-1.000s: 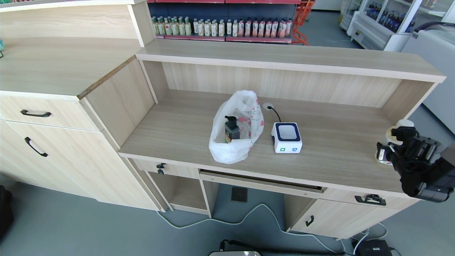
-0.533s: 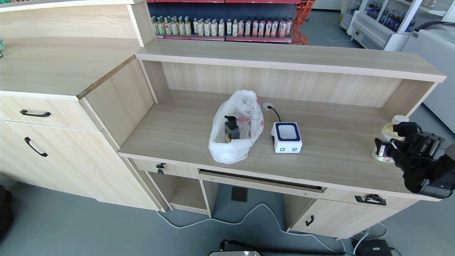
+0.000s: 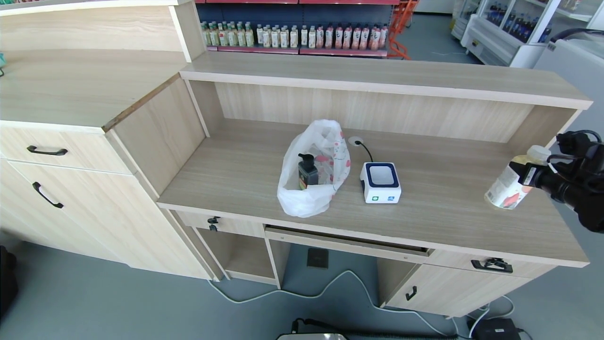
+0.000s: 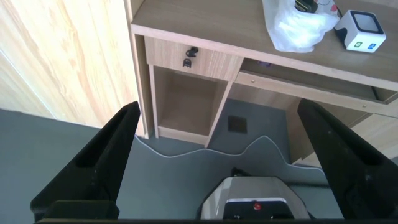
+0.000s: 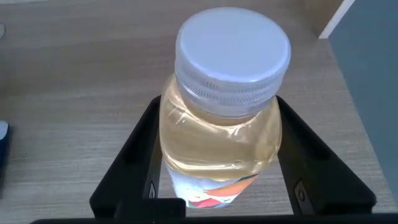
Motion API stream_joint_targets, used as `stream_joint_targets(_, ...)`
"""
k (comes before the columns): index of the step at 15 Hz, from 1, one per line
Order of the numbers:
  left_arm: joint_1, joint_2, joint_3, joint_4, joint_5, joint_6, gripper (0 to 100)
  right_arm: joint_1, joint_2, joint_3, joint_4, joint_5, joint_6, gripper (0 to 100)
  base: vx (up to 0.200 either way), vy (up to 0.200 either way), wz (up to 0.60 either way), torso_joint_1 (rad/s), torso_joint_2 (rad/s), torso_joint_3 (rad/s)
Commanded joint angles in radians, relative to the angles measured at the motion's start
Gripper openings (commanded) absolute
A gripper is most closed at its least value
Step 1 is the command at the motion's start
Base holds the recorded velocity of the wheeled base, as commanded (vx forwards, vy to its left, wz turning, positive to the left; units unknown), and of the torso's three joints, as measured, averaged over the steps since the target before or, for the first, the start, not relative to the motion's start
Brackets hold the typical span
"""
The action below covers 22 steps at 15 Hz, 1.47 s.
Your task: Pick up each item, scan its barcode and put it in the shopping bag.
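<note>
My right gripper (image 3: 531, 172) is shut on a clear bottle (image 3: 509, 184) of pale yellow drink with a white cap, held tilted above the right end of the wooden counter (image 3: 448, 203). In the right wrist view the bottle (image 5: 221, 118) sits between the two black fingers (image 5: 134, 162). The white barcode scanner (image 3: 380, 182) stands mid-counter, well left of the bottle. Beside it the white shopping bag (image 3: 314, 170) stands open with a dark pump bottle (image 3: 307, 172) inside. My left gripper (image 4: 221, 149) hangs open over the floor in front of the counter's left cabinet.
A raised shelf (image 3: 377, 78) and side wall (image 3: 538, 130) border the counter at the back and right. A cable (image 3: 364, 150) runs from the scanner to a hole behind it. Drawers (image 3: 490, 265) lie below the counter edge.
My right gripper has lifted the bottle off the counter, raised it and tipped it so its base points left.
</note>
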<state>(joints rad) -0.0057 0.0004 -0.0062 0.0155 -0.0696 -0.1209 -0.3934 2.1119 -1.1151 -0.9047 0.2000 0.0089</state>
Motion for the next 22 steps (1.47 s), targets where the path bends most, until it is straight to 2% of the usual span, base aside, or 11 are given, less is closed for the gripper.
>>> stream_joint_targets(1,0.000,0.000,0.000,0.000,0.001,0.000,100,-0.004,-0.036,0.035,0.000,-0.001,-0.024,0,0.000,0.000,0.00,0.000,0.00,0.000)
stream_joint_targets(4,0.000,0.000,0.000,0.000,-0.001,0.000,100,-0.004,-0.024,0.084,-0.033,0.001,-0.043,0,0.000,0.000,0.00,0.000,0.00,0.000)
stream_joint_targets(8,0.000,0.000,0.000,0.000,-0.001,0.000,100,-0.019,0.059,0.169,-0.198,-0.001,-0.127,0,0.000,0.000,0.00,0.000,0.00,0.000)
stream_joint_targets(10,0.000,0.000,0.000,0.000,0.001,0.000,100,-0.021,0.069,0.209,-0.211,-0.001,-0.142,0,0.000,0.000,0.00,0.000,0.00,0.000)
stream_joint_targets(20,0.000,0.000,0.000,0.000,0.001,0.000,100,-0.033,0.033,0.213,-0.209,0.004,-0.191,0,0.000,0.000,0.00,0.000,0.00,0.000)
stream_joint_targets(21,0.000,0.000,0.000,0.000,0.001,0.000,100,-0.030,0.033,0.218,-0.209,0.009,-0.188,100,0.000,0.000,0.00,0.000,0.00,0.000)
stream_joint_targets(22,0.000,0.000,0.000,0.000,0.001,0.000,100,-0.027,0.026,0.218,-0.209,0.012,-0.188,100,0.000,0.000,0.00,0.000,0.00,0.000)
